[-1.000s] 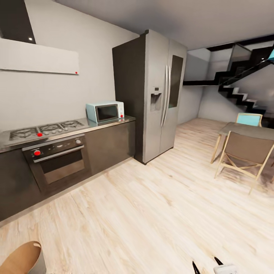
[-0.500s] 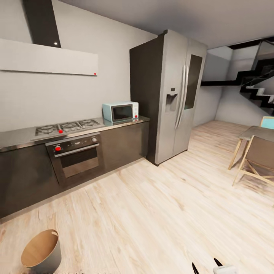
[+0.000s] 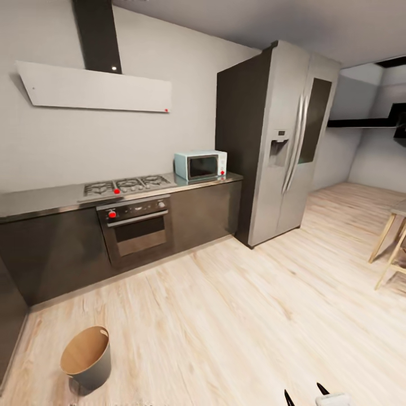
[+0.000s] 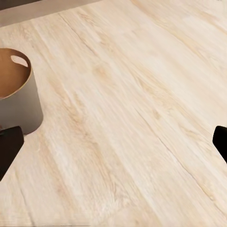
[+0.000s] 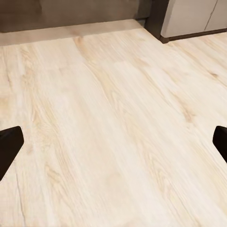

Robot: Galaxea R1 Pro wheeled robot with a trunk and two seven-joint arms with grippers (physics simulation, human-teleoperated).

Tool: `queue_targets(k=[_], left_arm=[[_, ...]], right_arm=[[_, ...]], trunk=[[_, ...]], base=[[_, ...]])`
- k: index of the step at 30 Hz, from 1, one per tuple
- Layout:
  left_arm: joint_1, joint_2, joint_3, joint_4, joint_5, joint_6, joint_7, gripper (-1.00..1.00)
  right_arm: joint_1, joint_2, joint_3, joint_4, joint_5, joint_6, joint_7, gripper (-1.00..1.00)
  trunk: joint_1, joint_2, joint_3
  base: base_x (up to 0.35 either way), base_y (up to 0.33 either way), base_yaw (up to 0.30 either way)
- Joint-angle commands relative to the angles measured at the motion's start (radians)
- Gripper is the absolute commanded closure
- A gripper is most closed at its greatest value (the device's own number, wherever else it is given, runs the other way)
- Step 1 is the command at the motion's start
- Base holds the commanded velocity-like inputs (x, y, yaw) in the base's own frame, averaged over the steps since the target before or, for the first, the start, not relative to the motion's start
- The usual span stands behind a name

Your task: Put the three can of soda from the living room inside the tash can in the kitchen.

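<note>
- Left tool point(image 4: 113, 146) is spread wide in its wrist view, dark fingertips point(image 4: 9, 149) at the two side edges of the frame, bare wood floor point(image 4: 132, 109) between them and nothing gripped.
- Right tool point(image 5: 113, 146) is likewise wide open and empty in its wrist view, over floor near the foot of the fridge point(image 5: 194, 16); in the head view its tips point(image 3: 307, 396) peek in at the bottom edge, right of centre.
- No soda can is visible in any frame, and neither tool carries one, so I cannot say how many cans are already binned.
- The bin's inside, as far as the head view shows it, looks bare, though its bottom is hidden by the near wall.
- Judging from this, the robot is in the kitchen with empty tools, and cans likely remain to be fetched.
- Bin point(image 3: 85, 357) stands upright on the floor at the lower left of the head view, well apart from the oven point(image 3: 138, 231) and the dark cabinets point(image 3: 51, 254).
- Its look: round, tapered, grey outside here, tan-brown inside, with a handle slot near the rim.
- The left wrist view shows it point(image 4: 16, 94) at the left edge, near one fingertip.
</note>
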State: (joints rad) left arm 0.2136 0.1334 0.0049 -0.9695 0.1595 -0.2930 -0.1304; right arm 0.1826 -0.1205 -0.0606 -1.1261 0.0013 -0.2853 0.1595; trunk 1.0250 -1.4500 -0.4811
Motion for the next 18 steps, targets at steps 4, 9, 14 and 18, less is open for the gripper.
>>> queue_targets(k=[4,9,14,18], left_arm=[[0.0,0.0,0.0,0.0,-0.001,0.0,0.0,-1.0],[0.0,0.0,0.0,0.0,-0.002,0.0,0.0,-1.0],[0.0,0.0,0.0,0.0,-0.002,0.0,0.0,-1.0],[0.0,0.0,0.0,0.0,-0.001,0.0,0.0,-1.0]], right_arm=[[0.0,0.001,0.001,0.0,0.0,0.0,0.0,-1.0],[0.0,0.001,0.001,0.0,0.001,0.0,0.0,-1.0],[0.0,0.001,0.001,0.0,0.002,0.0,0.0,-1.0],[0.0,0.001,0.001,0.003,0.002,0.001,0.0,-1.0]], trunk=[[0.0,0.0,0.0],[0.0,0.0,0.0],[0.0,0.0,0.0],[0.0,0.0,0.0]], base=[[0.0,0.0,0.246],[0.0,0.0,0.246],[0.0,0.0,0.222],[0.0,0.0,0.086]])
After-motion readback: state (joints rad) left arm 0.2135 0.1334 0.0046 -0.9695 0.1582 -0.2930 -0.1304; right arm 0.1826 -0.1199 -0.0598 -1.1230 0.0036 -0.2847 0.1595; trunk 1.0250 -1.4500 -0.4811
